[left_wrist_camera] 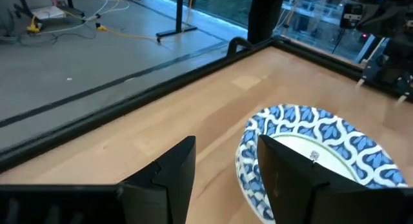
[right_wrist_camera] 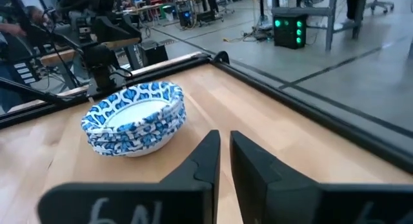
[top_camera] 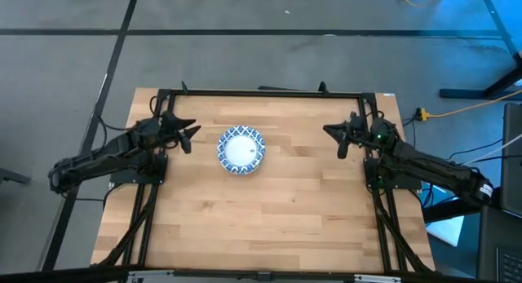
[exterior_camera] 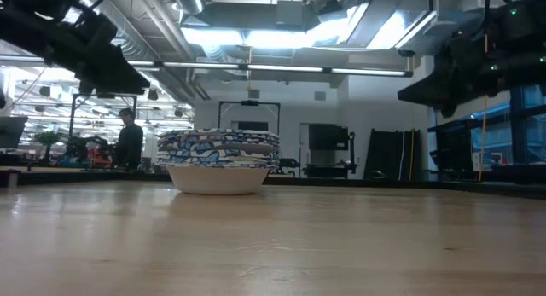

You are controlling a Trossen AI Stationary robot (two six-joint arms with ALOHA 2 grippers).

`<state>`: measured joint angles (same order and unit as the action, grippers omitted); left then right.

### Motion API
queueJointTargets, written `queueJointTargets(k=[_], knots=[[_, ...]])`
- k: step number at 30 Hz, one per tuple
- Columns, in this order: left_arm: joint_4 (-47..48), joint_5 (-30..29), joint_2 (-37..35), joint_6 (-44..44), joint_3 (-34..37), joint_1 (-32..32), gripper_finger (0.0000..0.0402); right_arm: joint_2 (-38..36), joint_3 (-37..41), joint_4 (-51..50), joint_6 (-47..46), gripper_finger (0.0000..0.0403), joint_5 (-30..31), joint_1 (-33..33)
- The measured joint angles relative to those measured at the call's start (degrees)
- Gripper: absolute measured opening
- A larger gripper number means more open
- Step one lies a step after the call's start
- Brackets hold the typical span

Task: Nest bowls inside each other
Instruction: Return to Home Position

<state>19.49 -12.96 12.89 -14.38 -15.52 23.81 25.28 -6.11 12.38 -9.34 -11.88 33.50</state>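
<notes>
The bowls [top_camera: 241,149] stand nested in one stack, blue-and-white rims one over another [exterior_camera: 219,164], the lowest bowl's base on the wooden table left of centre. My left gripper [top_camera: 190,136] hovers open just left of the stack, above the table; in its wrist view [left_wrist_camera: 226,146] one finger stands in front of the stack's rim [left_wrist_camera: 316,153] without touching it. My right gripper [top_camera: 333,140] hovers well to the right of the stack, its fingers [right_wrist_camera: 224,137] nearly together with nothing between them, pointing toward the stack [right_wrist_camera: 135,117].
A black rail [top_camera: 261,93] frames the table's far and side edges. Bare wood [top_camera: 269,218] stretches between the stack and the near edge. A person [exterior_camera: 128,138] stands in the room far behind the table.
</notes>
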Motion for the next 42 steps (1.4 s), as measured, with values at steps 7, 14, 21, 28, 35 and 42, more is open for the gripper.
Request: queueJointTargets(k=[7,14,21,28,35,42], knots=[[0.3,-1.08,-3.39,-2.05,3.83,0.0,0.016,-1.12,2.76,1.2,-2.58,0.0038,0.24,0.02],[0.08,-1.12,-6.39,-3.64,6.75,0.0,0.016,-1.12,2.87,0.48,-2.71,0.0038,0.26,0.02],[0.16,-1.14,-8.84,-5.06,8.88,0.0,0.016,-1.1,2.93,-1.07,-3.78,0.0038,0.26,0.02],[-0.02,-1.21,-10.06,-5.13,9.3,0.0,0.016,-1.03,5.75,0.74,-5.51,0.0038,0.31,0.02],[0.0,-2.61,-10.06,-8.07,9.3,0.0,0.016,-1.1,5.73,2.42,-5.16,0.0038,0.33,0.02],[0.02,-2.78,-10.04,-9.66,9.3,0.0,0.016,-1.1,5.73,0.95,-3.96,0.0038,0.35,0.02]])
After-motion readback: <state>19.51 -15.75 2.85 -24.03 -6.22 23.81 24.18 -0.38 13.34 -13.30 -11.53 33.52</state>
